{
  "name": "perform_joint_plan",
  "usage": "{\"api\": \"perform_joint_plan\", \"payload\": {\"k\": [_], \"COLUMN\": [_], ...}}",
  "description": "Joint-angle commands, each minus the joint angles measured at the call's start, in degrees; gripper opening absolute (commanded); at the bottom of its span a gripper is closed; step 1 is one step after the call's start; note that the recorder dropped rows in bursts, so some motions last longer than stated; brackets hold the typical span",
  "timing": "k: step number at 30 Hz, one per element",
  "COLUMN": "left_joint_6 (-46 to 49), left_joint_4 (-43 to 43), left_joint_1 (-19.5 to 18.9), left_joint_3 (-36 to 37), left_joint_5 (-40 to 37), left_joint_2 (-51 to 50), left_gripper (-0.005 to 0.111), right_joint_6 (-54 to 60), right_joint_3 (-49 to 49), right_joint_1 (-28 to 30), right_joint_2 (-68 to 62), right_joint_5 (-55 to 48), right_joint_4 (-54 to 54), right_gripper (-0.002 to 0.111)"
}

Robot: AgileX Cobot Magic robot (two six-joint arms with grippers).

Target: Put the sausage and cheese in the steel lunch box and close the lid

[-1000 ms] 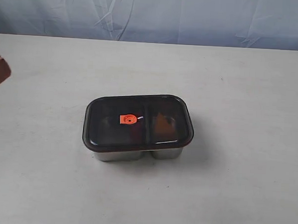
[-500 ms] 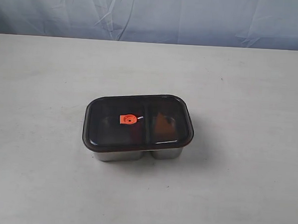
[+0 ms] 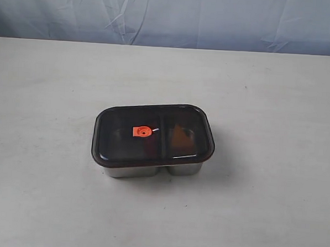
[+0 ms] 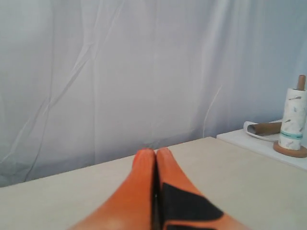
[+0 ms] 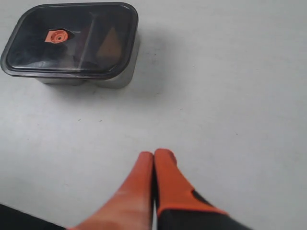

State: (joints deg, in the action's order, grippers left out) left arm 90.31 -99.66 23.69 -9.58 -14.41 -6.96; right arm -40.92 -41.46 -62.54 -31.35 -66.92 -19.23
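left end effector [image 4: 156, 153]: two orange fingers pressed together, nothing between them, held above the pale counter [image 4: 230, 182] and facing a white curtain [image 4: 120, 72]; its wrist view also shows a paper roll [image 4: 293, 120] upright on a wooden stand on a separate white surface beyond the counter edge. this end effector does not show in the exterior view. steel lunch box [image 3: 151, 170] stands near the middle of the counter, long side running left-right, only its shiny lower wall showing beneath the lid [image 3: 119, 143]. lid is dark, translucent, seated flat over the whole box, corners lined up with it. orange valve tab [image 3: 142, 131] sits on the lid over the larger left compartment. through the lid, right of the divider line, a dim orange wedge, the cheese [image 3: 179, 136], lies in the smaller right compartment. sausage: too dark under the lid to make out for sure. right end effector [image 5: 153, 155]: orange fingers together, empty, above bare counter, well apart from the box, which shows closed in its wrist view; out of exterior frame.
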Motion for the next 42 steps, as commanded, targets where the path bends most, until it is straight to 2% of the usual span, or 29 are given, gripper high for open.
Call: {"api": "perform_joint_plan", "payload": {"k": [1, 3, 6, 24, 26, 28, 31, 34, 37, 42], "left_joint_6": [-1.85, -2.20, -7.97, -7.87, -7.87, -7.87, -7.87, -7.87, -7.87, -7.87], "left_joint_4": [-0.29, -0.29, 3.31, 4.46, 4.46, 4.46, 4.46, 4.46, 4.46, 4.46], "left_joint_1": [-7.81, -11.19, -13.40, -13.37, -13.37, -13.37, -13.37, -13.37, -13.37, -13.37], "left_joint_3": [7.82, 9.58, 9.58, 9.58, 9.58, 9.58, 9.58, 9.58, 9.58, 9.58], "left_joint_5": [-6.24, -7.91, -8.36, -7.75, -7.64, -7.81, -7.70, -7.70, -7.70, -7.70], "left_joint_2": [6.96, 6.96, 6.96, 6.96, 6.96, 6.96, 6.96, 6.96, 6.96, 6.96], "left_gripper": [0.000, 0.000, 0.000, 0.000, 0.000, 0.000, 0.000, 0.000, 0.000, 0.000], "right_joint_6": [0.01, 0.01, 0.03, 0.03, 0.36, 0.36, 1.99, 1.99, 1.99, 1.99], "right_joint_3": [0.15, 0.15, 0.15, 0.15, 0.15, 1.76, 9.07, 15.86, 22.44, 29.85], "right_joint_1": [-0.33, -0.33, -0.33, 0.39, 5.09, 13.28, 28.28, 36.30, 42.86, 51.79], "right_joint_2": [0.32, 0.32, 0.32, 0.96, 2.61, 5.21, 13.62, 20.69, 26.95, 31.35], "right_joint_5": [0.14, 0.14, 0.41, 1.06, 0.93, 6.00, 28.29, 40.66, 45.23, 45.93], "right_joint_4": [-0.22, -0.22, 0.08, 0.08, -0.87, -2.68, -2.61, -0.40, 3.65, 9.93], "right_gripper": [-0.001, -0.001, -0.001, -0.001, -0.001, -0.001, -0.001, -0.001, -0.001, -0.001]}}
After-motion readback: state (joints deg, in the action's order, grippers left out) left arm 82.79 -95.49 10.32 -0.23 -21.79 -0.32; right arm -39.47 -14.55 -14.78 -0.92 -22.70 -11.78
